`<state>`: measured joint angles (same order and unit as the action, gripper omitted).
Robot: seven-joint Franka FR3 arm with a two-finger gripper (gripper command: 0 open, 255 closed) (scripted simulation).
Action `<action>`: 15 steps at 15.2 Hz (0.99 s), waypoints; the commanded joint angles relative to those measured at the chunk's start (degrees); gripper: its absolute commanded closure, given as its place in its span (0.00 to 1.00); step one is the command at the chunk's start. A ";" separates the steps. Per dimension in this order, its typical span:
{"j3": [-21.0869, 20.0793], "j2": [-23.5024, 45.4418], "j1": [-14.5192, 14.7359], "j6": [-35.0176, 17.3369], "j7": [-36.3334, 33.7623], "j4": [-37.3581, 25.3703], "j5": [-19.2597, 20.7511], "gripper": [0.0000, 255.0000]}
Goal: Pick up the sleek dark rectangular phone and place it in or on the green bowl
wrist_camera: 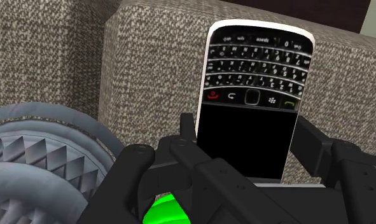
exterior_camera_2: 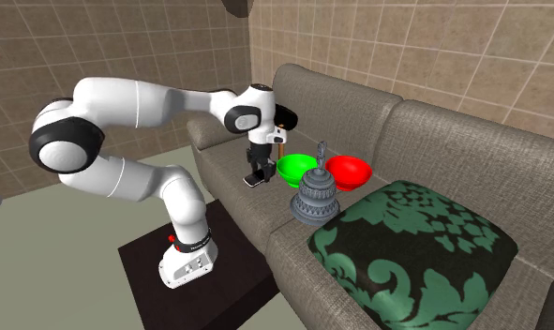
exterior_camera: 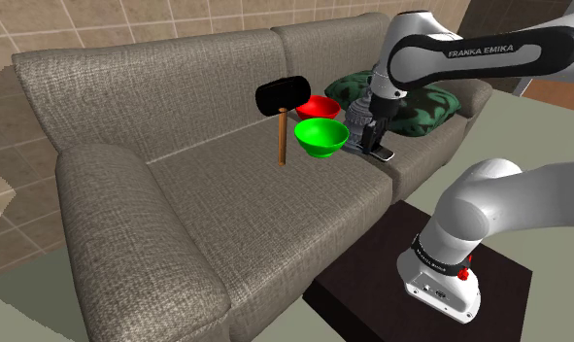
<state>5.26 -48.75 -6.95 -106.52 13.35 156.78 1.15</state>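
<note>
- End effector (wrist_camera: pixel 247 132) was closed on the phone (wrist_camera: pixel 253 95). One black finger (wrist_camera: pixel 188 127) pressed each long edge at the dark-screen end, and the keypad end reached out past the fingertips.
- Phone was dark with a pale rim. It was held face up above the seat of the grey woven sofa (exterior_camera: pixel 178 194), near the seat's front edge.
- Grey ribbed, dome-shaped ornament (exterior_camera: pixel 358 124) stood just beside the end effector (exterior_camera: pixel 374 146), at eleven o'clock from it in the shoulder view.
- Green bowl (exterior_camera: pixel 320 136) sat on the same seat at nine o'clock from the end effector, apart from the phone.
- Red bowl (exterior_camera: pixel 319 105) sat close behind the green bowl, at its twelve o'clock.
- Hammer (exterior_camera: pixel 280 107), with a black head and wooden handle, stood upright at nine o'clock from the green bowl, near it.
- Green-and-black patterned cushion (exterior_camera: pixel 425 105) rested on the sofa at two o'clock from the end effector.
- Dark box stand (exterior_camera: pixel 357 287) sat in front of the sofa, at six o'clock from the end effector, carrying the white arm's base.
</note>
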 commanded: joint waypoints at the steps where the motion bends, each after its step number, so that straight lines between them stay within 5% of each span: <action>1: -0.20 -0.28 0.10 1.83 -0.17 -1.53 -0.15 1.00; 11: -0.57 -0.39 0.30 9.32 -0.44 -8.91 -0.47 1.00; 15: -0.79 10.02 1.26 5.26 -0.86 -15.28 -1.24 1.00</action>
<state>4.55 -40.73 -5.89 -100.53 12.60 142.75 0.08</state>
